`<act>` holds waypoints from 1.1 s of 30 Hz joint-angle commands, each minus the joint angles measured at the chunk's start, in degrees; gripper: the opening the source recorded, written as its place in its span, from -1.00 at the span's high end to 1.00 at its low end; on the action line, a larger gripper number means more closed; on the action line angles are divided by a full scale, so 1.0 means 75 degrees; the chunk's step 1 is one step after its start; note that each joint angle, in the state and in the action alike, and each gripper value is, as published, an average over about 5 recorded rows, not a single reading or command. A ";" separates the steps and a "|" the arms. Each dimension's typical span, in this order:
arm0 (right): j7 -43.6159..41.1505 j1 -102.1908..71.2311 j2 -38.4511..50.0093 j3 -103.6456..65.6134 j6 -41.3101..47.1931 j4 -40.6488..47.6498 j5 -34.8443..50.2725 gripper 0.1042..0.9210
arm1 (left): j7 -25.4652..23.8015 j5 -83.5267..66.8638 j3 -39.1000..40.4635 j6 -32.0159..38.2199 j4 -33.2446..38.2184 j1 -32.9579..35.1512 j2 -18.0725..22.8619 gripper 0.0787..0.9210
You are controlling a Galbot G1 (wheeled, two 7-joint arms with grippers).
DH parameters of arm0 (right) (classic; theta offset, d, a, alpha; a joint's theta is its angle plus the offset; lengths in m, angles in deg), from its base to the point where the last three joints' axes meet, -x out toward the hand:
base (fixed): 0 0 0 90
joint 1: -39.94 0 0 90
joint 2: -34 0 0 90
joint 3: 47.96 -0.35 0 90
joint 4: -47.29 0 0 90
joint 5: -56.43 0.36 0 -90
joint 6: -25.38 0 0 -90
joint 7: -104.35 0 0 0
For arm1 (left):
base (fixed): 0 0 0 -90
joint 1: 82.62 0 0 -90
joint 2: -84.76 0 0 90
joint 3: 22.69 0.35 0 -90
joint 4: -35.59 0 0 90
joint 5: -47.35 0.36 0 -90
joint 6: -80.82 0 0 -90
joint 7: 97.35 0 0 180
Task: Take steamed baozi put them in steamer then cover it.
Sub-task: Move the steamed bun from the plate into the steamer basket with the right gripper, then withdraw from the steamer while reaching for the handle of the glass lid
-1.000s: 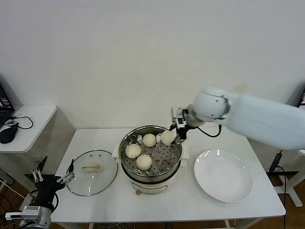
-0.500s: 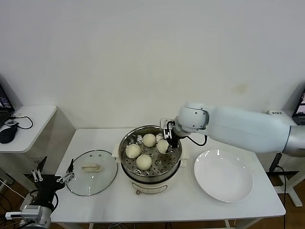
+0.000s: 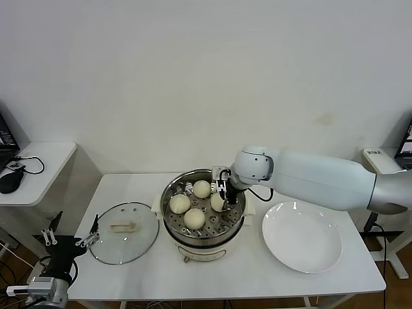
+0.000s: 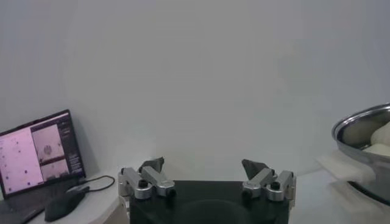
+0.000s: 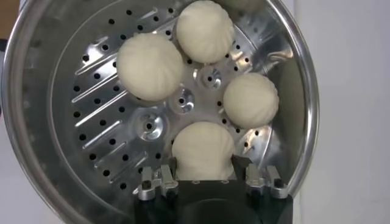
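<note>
The steamer (image 3: 172, 193) stands mid-table, a shiny perforated basket (image 5: 116, 131) on a white pot base. Inside lie several steamed baozi: three loose ones (image 3: 202, 188) (image 3: 179, 203) (image 3: 194, 218) and a fourth (image 3: 217, 201) at the basket's right side. My right gripper (image 3: 224, 192) reaches down into the basket and is shut on that fourth baozi (image 5: 202, 146), which rests on the perforated floor; its fingers (image 5: 172, 162) press both flanks. The cover (image 3: 124, 232), a glass lid with a cream handle, lies flat left of the steamer. My left gripper (image 3: 64, 243) hangs open and empty above table height at the table's left edge.
A flat white plate (image 3: 301, 237) sits right of the steamer. A side desk (image 3: 38, 168) with a mouse stands at the far left. The left wrist view shows a laptop (image 4: 39, 152), a mouse (image 4: 61, 206) and the steamer's rim (image 4: 359, 122).
My right gripper carried the fourth baozi from above the steamer's far right rim down and leftward into the basket, where it now rests. The left arm has stayed still.
</note>
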 commanded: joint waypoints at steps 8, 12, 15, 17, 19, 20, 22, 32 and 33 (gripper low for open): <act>-0.0423 0.0452 0.0764 -0.0890 0.0019 -0.0684 0.0013 -0.68 | 0.0002 -0.0028 -0.0016 0.0003 0.0035 0.0008 -0.0018 -0.77; 0.0390 0.0286 0.1421 -0.1708 -0.0021 -0.1320 0.0472 -0.75 | 0.0001 -0.0034 -0.0015 0.0001 0.0034 -0.0002 -0.0040 -0.77; 0.1789 -0.0356 0.2145 -0.2439 -0.0297 -0.1962 0.0795 -0.76 | 0.0000 -0.0034 -0.0001 0.0003 0.0014 -0.0020 -0.0055 -0.77; 0.2771 -0.1235 0.2694 -0.3228 -0.0684 -0.2382 0.0888 -0.76 | -0.0002 -0.0036 0.0015 0.0011 -0.0006 -0.0040 -0.0063 -0.77; 0.3536 -0.2565 0.3214 -0.4366 -0.1178 -0.2769 0.0787 -0.76 | -0.0004 -0.0040 0.0042 0.0027 -0.0015 -0.0062 -0.0068 -0.77; 0.3792 -0.3303 0.3429 -0.5004 -0.1473 -0.2924 0.0654 -0.76 | -0.0005 -0.0041 0.0059 0.0035 -0.0017 -0.0074 -0.0070 -0.77; 0.4090 -0.4967 0.3710 -0.6406 -0.2097 -0.3209 0.0106 -0.76 | -0.0007 -0.0043 0.0096 0.0050 -0.0026 -0.0105 -0.0066 -0.77; 0.4423 -1.2098 0.1312 -1.3399 -0.5531 -0.3443 -0.2234 -0.76 | 0.0056 0.0156 0.0406 0.0254 -0.0213 -0.0180 0.0162 -0.77; 0.4292 -1.2530 0.0836 -1.3875 -0.5899 -0.3454 -0.2291 -0.76 | 0.0064 0.0217 0.0440 0.0284 -0.0237 -0.0181 0.0185 -0.77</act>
